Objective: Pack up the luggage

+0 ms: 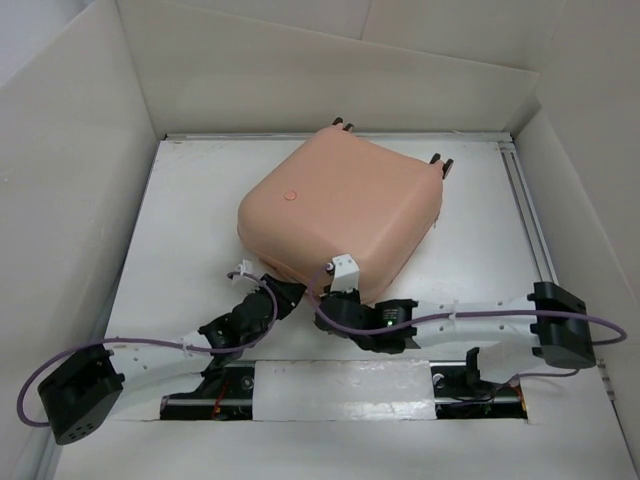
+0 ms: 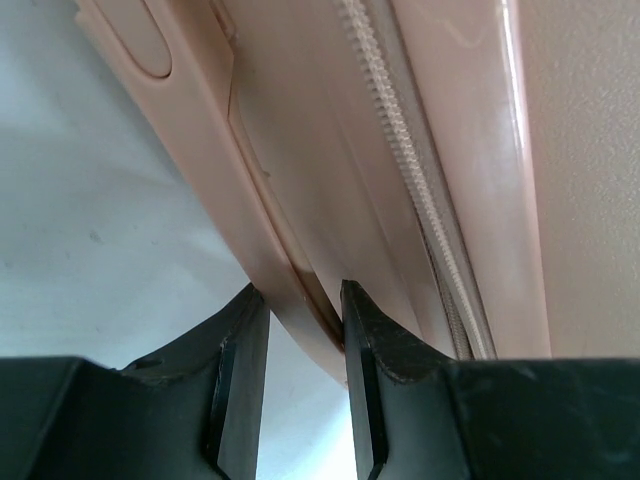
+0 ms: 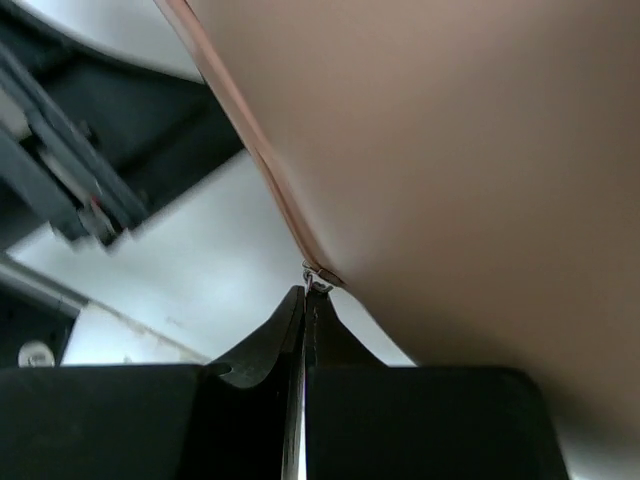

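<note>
Presently, both arms reach forward from the near edge of the table (image 1: 200, 220) and meet the luggage (image 1: 340, 210) at its near corner.

1. Left gripper (image 2: 305, 292): the jaws stand narrowly apart and grip the carry handle (image 2: 290, 250) on the side of the shell, and both fingers (image 2: 240, 380) appear to press on it. Judged purpose: to brace the case so that it does not slide on the smooth table while the other arm pulls.

2. Right gripper (image 3: 305, 295): the jaws are pressed together, pinching the small metal zipper pull (image 3: 318, 278) at their tips. The pull sits on the seam (image 3: 250, 150) between the two shell halves. The grip is right at the fingertips, so slippage is a risk.

3. Zip (image 2: 410, 170): in the left wrist view its teeth are meshed along the visible length. How far round the zip is closed cannot be told.

4. Luggage position: it lies flat in the middle of the table, lid shut, turned at an angle to the table edges, with its wheels (image 1: 440, 162) pointing to the far side.

Judged step: running the zip round the closed case, a late stage of packing.
</note>
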